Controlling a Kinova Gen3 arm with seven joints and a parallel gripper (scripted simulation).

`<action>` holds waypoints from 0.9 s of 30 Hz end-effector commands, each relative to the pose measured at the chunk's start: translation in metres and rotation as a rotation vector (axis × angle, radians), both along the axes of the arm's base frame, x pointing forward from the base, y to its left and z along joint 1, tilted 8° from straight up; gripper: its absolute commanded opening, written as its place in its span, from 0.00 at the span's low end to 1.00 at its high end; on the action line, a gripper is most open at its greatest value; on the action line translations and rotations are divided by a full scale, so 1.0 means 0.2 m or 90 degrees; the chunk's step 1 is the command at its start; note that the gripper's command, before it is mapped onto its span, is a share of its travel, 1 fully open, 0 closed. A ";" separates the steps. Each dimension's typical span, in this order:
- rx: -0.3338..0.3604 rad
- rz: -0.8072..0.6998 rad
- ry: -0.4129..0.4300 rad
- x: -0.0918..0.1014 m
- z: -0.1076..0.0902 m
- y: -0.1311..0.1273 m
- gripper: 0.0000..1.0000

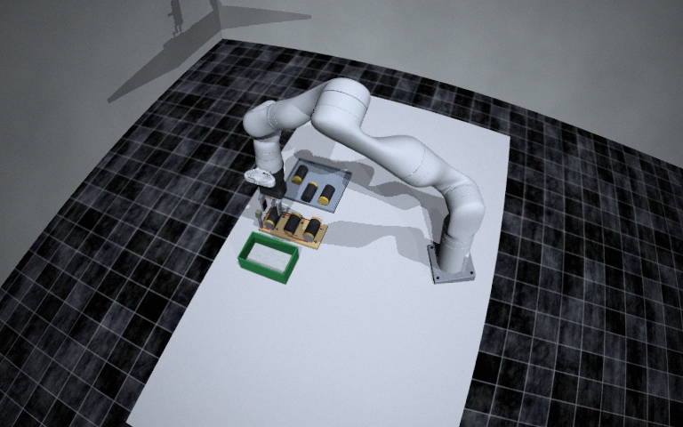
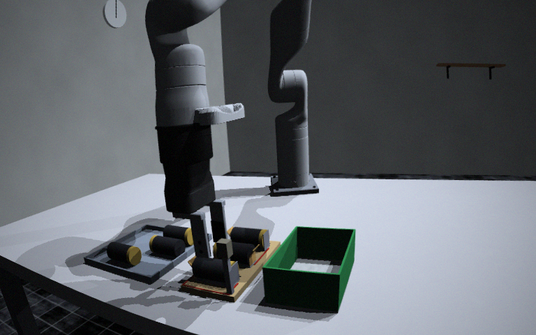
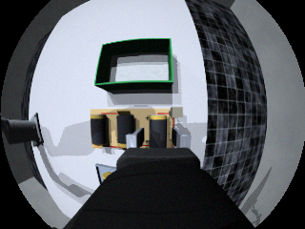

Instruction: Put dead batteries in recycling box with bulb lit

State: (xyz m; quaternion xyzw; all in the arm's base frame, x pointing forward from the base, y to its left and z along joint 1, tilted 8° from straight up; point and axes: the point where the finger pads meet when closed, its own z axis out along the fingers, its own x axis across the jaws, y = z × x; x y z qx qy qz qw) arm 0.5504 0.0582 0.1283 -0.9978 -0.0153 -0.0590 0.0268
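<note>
My gripper (image 1: pixel 271 210) (image 2: pixel 213 248) (image 3: pixel 157 135) is open and points down. In the wrist view its fingers stand on either side of the end battery (image 1: pixel 271 219) (image 2: pixel 211 270) (image 3: pixel 158 131); contact cannot be told. The holder board (image 1: pixel 323 236) (image 2: pixel 211 294) (image 3: pixel 112 125) also bears a middle battery (image 1: pixel 293 223) (image 3: pixel 126 130) and a far battery (image 1: pixel 313 228) (image 2: pixel 246 234) (image 3: pixel 99 131). The bulb block (image 1: pixel 258 214) (image 2: pixel 224 248) (image 3: pixel 176 112) on its post looks dull, without visible glow. The green box (image 1: pixel 261 271) (image 2: pixel 302 290) stands upright; no battery shows inside.
The grey tray (image 1: pixel 341 189) (image 2: pixel 118 271) holds three lying batteries, one at the far left (image 1: pixel 299 173), one in the middle (image 1: pixel 309 192) and one at the right (image 1: pixel 326 195). The box stands close beside the board, and the bulb post close to the fingers.
</note>
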 end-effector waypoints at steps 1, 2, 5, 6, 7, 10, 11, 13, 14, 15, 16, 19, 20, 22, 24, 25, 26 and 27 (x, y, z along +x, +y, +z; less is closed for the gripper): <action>0.000 0.000 -0.001 0.00 0.01 0.00 0.90; 0.000 0.000 -0.001 0.00 0.01 0.00 0.90; 0.000 0.000 -0.001 0.00 0.01 0.00 0.90; 0.000 0.000 -0.001 0.00 0.01 0.00 0.90; 0.000 0.000 -0.001 0.00 0.01 0.00 0.90; 0.000 0.000 -0.001 0.00 0.01 0.00 0.90; 0.000 0.000 -0.001 0.00 0.01 0.00 0.90; 0.000 0.000 -0.001 0.00 0.00 0.00 0.90; 0.000 0.000 -0.001 0.00 -0.01 0.00 0.90; 0.000 0.000 -0.001 0.01 -0.02 0.00 0.90; 0.000 0.000 -0.001 0.01 -0.04 0.00 0.90; 0.000 0.000 -0.001 0.02 -0.10 0.01 0.90; 0.000 0.000 -0.001 0.02 -0.12 0.01 0.90; 0.000 0.000 -0.001 0.02 -0.14 0.01 0.90; 0.000 0.000 -0.001 0.02 -0.16 0.01 0.90; 0.000 0.000 -0.001 0.02 -0.16 0.01 0.90; 0.000 0.000 -0.001 0.02 -0.17 0.01 0.90; 0.000 0.000 -0.001 0.02 -0.17 0.01 0.90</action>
